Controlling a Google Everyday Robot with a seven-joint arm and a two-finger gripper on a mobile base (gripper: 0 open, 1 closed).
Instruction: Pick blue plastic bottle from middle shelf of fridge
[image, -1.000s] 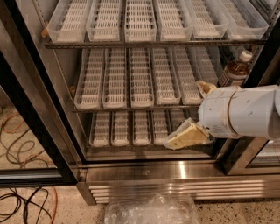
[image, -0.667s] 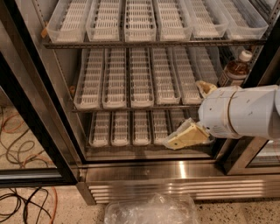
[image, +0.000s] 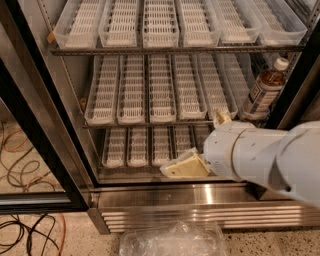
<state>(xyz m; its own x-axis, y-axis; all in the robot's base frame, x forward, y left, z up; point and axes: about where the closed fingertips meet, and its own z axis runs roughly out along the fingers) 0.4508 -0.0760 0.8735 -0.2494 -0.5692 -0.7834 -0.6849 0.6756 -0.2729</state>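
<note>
1. Movement since a second ago: the arm (image: 260, 152) has shifted to the left and a little lower, so the gripper (image: 182, 167) is now in front of the lowest rack, near the steel base of the fridge (image: 200, 195).
2. Meaning for the task: I judge this as no progress toward the grasp. The gripper is below the middle shelf (image: 150, 123) and well apart from the bottle (image: 265, 89), so it needs to go up and to the right.
3. Gripper state: it is open. It has no hold of the bottle.
4. Bottle position: it stands upright at the right end of the middle shelf, near the black door frame. Whether it is in the last tray or beside it, I cannot tell.
5. Counts: one bottle; six long trays (image: 162, 90) on the middle shelf; six trays on the top shelf (image: 175, 50); at least four short trays (image: 137, 145) below, with the others hidden by the arm; one plastic bag (image: 172, 240) on the floor.
</note>
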